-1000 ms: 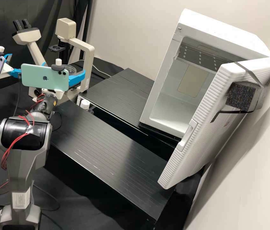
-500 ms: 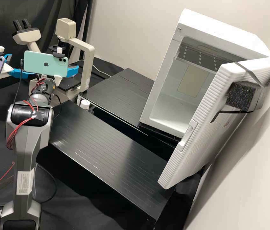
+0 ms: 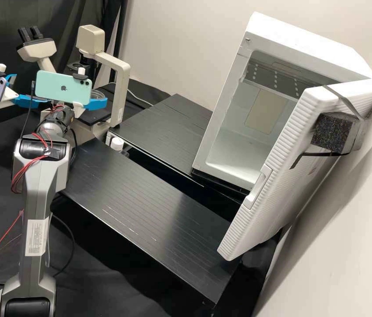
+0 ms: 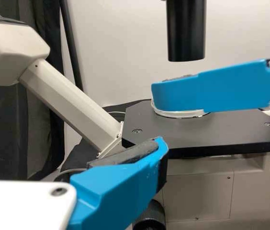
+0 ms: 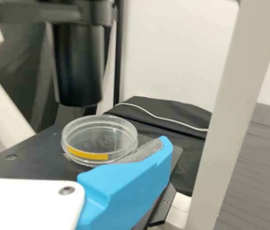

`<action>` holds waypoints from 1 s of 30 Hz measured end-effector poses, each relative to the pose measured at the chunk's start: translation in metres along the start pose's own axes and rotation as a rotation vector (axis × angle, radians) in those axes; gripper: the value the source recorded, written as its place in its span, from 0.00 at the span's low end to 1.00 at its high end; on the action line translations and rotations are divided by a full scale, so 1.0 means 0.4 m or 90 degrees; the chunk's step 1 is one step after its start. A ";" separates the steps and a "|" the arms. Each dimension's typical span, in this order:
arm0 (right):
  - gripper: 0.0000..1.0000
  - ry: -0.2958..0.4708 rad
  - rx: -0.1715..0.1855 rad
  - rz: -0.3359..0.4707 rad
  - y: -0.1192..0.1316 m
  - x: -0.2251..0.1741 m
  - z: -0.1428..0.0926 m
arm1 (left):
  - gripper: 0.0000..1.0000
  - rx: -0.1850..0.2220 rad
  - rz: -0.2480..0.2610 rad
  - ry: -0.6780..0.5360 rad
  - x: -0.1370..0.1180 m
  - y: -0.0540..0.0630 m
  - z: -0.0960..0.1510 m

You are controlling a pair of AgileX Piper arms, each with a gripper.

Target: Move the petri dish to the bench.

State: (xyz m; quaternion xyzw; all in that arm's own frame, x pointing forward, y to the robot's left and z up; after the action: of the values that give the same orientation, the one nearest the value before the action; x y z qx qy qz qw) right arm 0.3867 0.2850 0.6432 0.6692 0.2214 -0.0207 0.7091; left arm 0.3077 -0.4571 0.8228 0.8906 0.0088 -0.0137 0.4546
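The clear petri dish [image 3: 98, 93] rests on the black microscope stage [image 3: 90, 115]. In the high view my right gripper [image 3: 96, 104] is at the stage, one blue finger on the dish's near side, the rest behind the green phone. The right wrist view shows the dish [image 5: 99, 139], with a yellow label, behind one finger of my right gripper [image 5: 144, 165]; the fingers are open, and contact is unclear. My left gripper [image 3: 27, 90] stands open and apart from the dish at the far left. In the left wrist view my left gripper [image 4: 147, 160] has a bare pad; the right gripper's finger [image 4: 207, 91] partly covers the dish [image 4: 180, 114].
The microscope's black cylinder [image 5: 77, 64] hangs over the stage, and its pale frame [image 3: 122, 94] rises on the right. A black bench [image 3: 146, 211] lies in front. A white cabinet [image 3: 203, 149] stands at right with its door [image 3: 282, 154] swung out. A white-capped item [image 3: 117, 144] is between.
My right gripper has shifted slightly left in the high view, while its arm has straightened and its phone has come down. The left arm has stayed still, and the dish shows clear of the phone.
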 end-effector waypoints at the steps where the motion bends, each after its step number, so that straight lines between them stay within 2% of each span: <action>1: 1.00 -0.006 0.001 0.002 -0.003 0.007 0.003 | 1.00 0.000 0.000 0.000 0.000 0.000 0.000; 6: 1.00 -0.024 0.017 0.006 -0.033 0.027 0.005 | 1.00 0.000 0.000 0.000 0.000 0.000 0.000; 10: 1.00 -0.018 0.008 0.009 -0.056 0.037 -0.010 | 1.00 0.000 0.000 0.000 0.000 0.000 0.000; 15: 1.00 -0.016 -0.021 0.008 -0.080 0.056 -0.020 | 1.00 0.000 0.000 0.000 0.000 0.000 0.000; 24: 1.00 -0.034 -0.031 0.027 -0.087 0.103 -0.019 | 1.00 0.000 0.000 0.000 0.000 0.000 0.000; 30: 1.00 -0.048 -0.003 0.039 -0.077 0.130 -0.013 | 1.00 0.000 0.000 0.000 0.000 0.000 0.000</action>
State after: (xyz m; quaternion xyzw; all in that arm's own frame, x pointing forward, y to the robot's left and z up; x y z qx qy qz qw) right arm 0.4221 0.3007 0.5963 0.6729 0.1741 -0.0240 0.7185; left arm 0.3077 -0.4571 0.8228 0.8906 0.0088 -0.0137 0.4546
